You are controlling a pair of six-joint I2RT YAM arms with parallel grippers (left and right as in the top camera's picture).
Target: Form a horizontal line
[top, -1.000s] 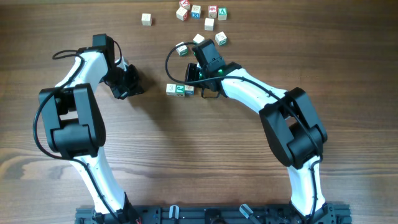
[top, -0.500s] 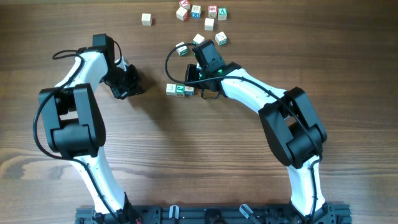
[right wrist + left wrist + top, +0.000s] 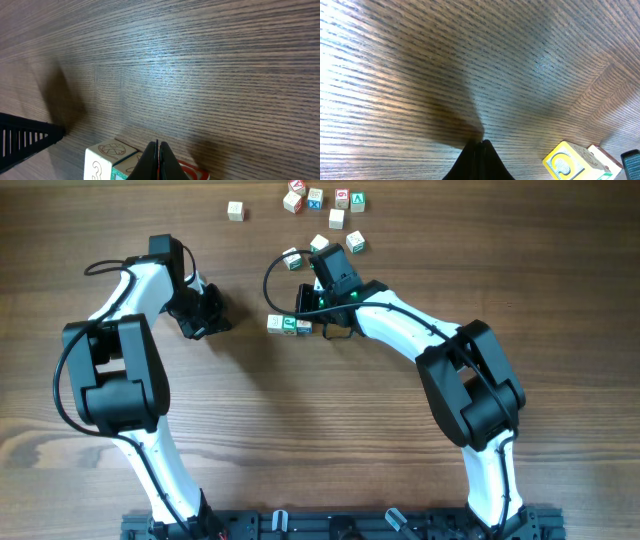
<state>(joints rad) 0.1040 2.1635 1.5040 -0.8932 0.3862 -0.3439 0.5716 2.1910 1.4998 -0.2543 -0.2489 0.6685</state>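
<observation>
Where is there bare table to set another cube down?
Bare wood between left arm and right arm, nearer than the horizontal line, and along the right edge. Crowded around the loose cubes beyond the right gripper.

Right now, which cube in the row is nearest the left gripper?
The yellow-marked end cube, leftmost in the overhead view; the green-marked middle cube and the other end cube lie farther from the left gripper.

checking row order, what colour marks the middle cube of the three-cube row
Green on the middle cube, best in the overhead view.
</observation>
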